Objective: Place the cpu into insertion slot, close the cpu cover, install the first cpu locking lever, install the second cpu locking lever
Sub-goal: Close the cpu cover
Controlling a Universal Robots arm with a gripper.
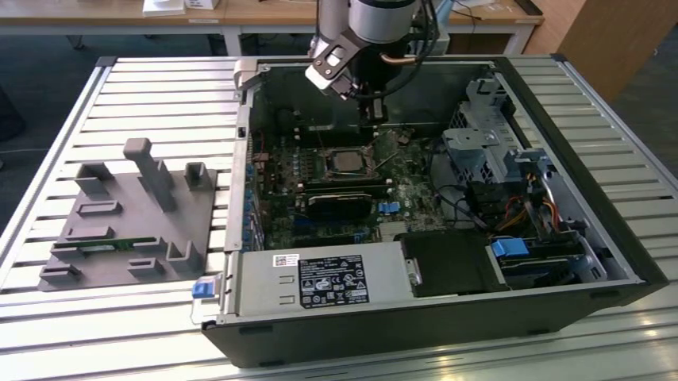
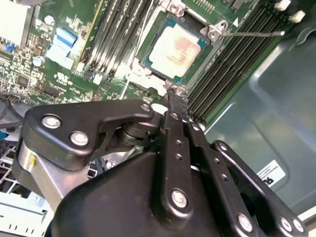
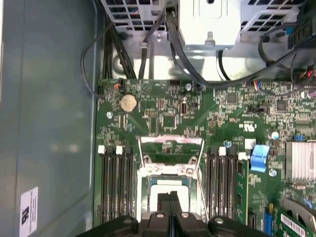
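The exterior view is showing the whole scene: an open computer case (image 1: 625, 262) is lying on a slatted table (image 1: 159, 79). The arm is reaching down into the case, so that the gripper (image 1: 373, 119) is hanging just beyond the insertion slot (image 1: 326, 163). A grey holder block (image 1: 127, 214) is sitting well away from the slot, towards the exterior view's left and outside the case.

The first wrist view is looking straight down onto the green board. It is showing the cpu cover (image 3: 170, 140) apparently standing raised at the slot's far edge, with board visible through its cut-out centre. Black memory sockets (image 3: 116, 182) are flanking the slot on both sides, and a round coin battery (image 3: 128, 102) is lying beyond the cover.

The second wrist view is giving the closest look. The cpu (image 2: 177, 47) is lying flat inside the slot, its pale silvery-tan face glinting and a thin green border showing around it. A thin metal lever (image 2: 252, 33) is sticking out from one corner of the slot.

In both wrist views the fingers (image 3: 164, 210) are pressing together with nothing visible between them. Their tip is hovering just beside the slot's near edge.
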